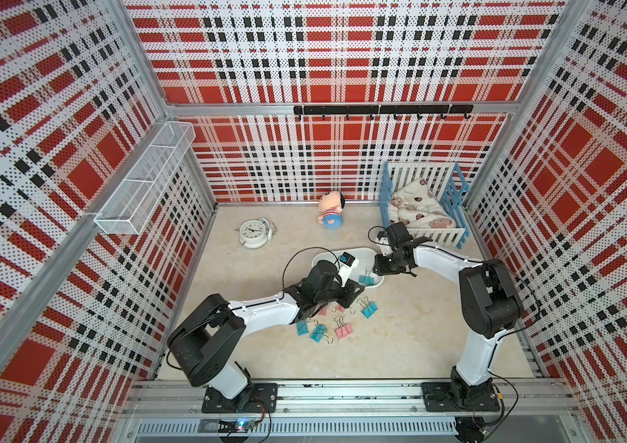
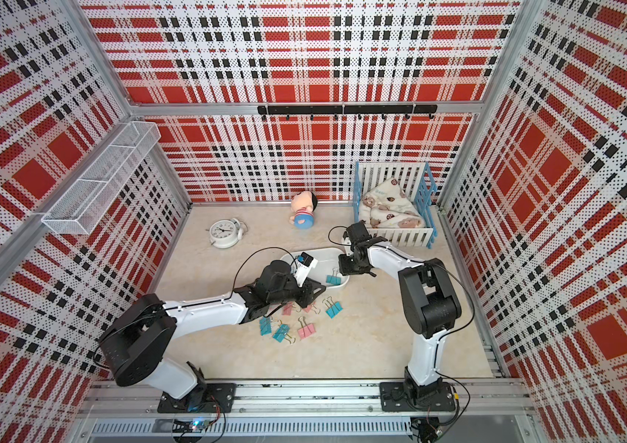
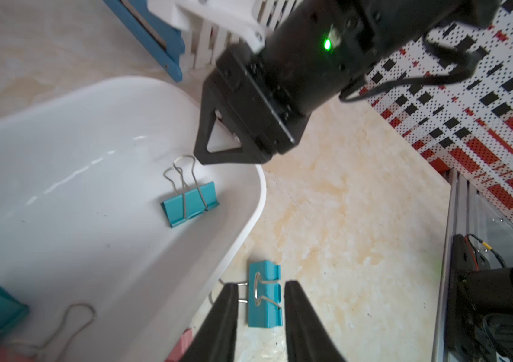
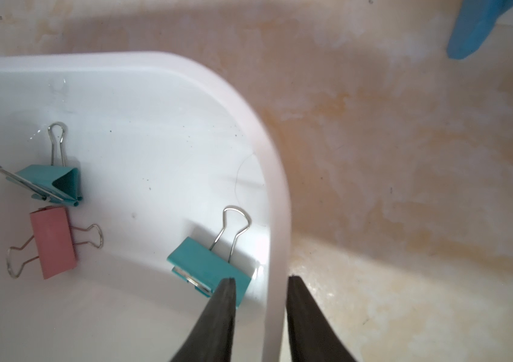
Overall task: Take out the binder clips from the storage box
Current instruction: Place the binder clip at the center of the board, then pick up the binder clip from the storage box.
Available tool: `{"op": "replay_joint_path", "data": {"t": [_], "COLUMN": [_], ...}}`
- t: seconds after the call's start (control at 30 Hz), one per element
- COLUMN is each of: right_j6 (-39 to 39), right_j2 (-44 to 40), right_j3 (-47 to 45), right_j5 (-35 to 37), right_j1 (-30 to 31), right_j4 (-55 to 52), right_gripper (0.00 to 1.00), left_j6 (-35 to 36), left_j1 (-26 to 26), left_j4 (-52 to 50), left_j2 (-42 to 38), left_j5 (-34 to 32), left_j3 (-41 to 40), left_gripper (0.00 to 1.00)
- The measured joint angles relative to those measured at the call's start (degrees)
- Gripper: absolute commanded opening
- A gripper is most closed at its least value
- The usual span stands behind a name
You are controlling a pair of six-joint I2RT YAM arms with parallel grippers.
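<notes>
The white storage box [image 1: 357, 251] [image 2: 323, 251] lies mid-table, partly under my left wrist. Three binder clips lie inside it: a teal one [image 4: 209, 269] [image 3: 190, 203] [image 1: 366, 278] by the rounded corner, another teal one [image 4: 51, 181] and a pink one [image 4: 52, 243]. Several more, pink and teal, lie on the table in front [image 1: 317, 333] [image 1: 341, 330]. My left gripper [image 3: 261, 283] [image 1: 356, 297] is open, its fingers in the air, pointing towards a teal clip [image 3: 264, 294] [image 1: 368, 308] that rests on the table just outside the box. My right gripper [image 4: 261, 279] [image 1: 376, 273] straddles the box's end wall [image 4: 275, 219], part open.
A white alarm clock [image 1: 253, 233] and a doll [image 1: 331, 213] lie toward the back wall. The blue-and-white toy crib [image 1: 425, 207] stands at the back right, just behind my right wrist. A wire-mesh basket [image 1: 143, 184] hangs on the left wall.
</notes>
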Motion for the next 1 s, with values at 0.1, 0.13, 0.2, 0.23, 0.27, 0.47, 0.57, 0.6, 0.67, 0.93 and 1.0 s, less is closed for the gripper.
{"op": "replay_joint_path", "data": {"t": [0.1,0.13,0.2,0.23,0.27,0.47,0.57,0.6,0.67,0.93,1.0], "right_j6": [0.02,0.02,0.02,0.04,0.04,0.11,0.17,0.17,0.17,0.17,0.17], "right_j2": [0.00,0.00,0.00,0.00,0.00,0.00,0.00,0.00,0.00,0.02,0.02], "right_j3": [0.00,0.00,0.00,0.00,0.00,0.00,0.02,0.02,0.02,0.02,0.04], "right_j5": [0.00,-0.02,-0.04,-0.04,-0.07,-0.07,-0.07,-0.07,-0.07,-0.15,-0.24], "right_j1": [0.00,0.00,0.00,-0.02,-0.04,-0.09,-0.09,-0.09,-0.09,-0.11,-0.11], "right_j4": [0.02,0.02,0.04,0.02,0.02,0.02,0.00,0.02,0.00,0.00,0.00], "right_gripper": [0.35,0.35,0.35,0.35,0.35,0.35,0.35,0.35,0.35,0.35,0.35], "left_j6": [1.38,2.29,4.22,5.35,6.23,11.45,13.62,14.16,15.04,16.70,16.76], "left_j1": [2.14,2.75,3.63,3.98,4.26,6.12,7.06,7.43,8.02,9.01,9.01], "left_j4": [-1.22,-2.08,-3.89,-4.81,-5.33,-8.55,-10.73,-11.39,-11.96,-12.79,-12.79], "left_j2": [0.26,0.96,3.45,5.33,7.10,17.07,21.11,22.14,23.47,27.19,28.35], "left_j5": [-0.63,-1.05,-2.05,-2.43,-2.56,-0.13,1.62,2.45,4.11,11.02,12.35], "left_j3": [2.03,3.41,7.02,9.40,11.41,20.13,23.23,23.96,24.48,27.56,28.76], "left_gripper": [0.35,0.35,0.35,0.35,0.35,0.35,0.35,0.36,0.38,0.40,0.40]}}
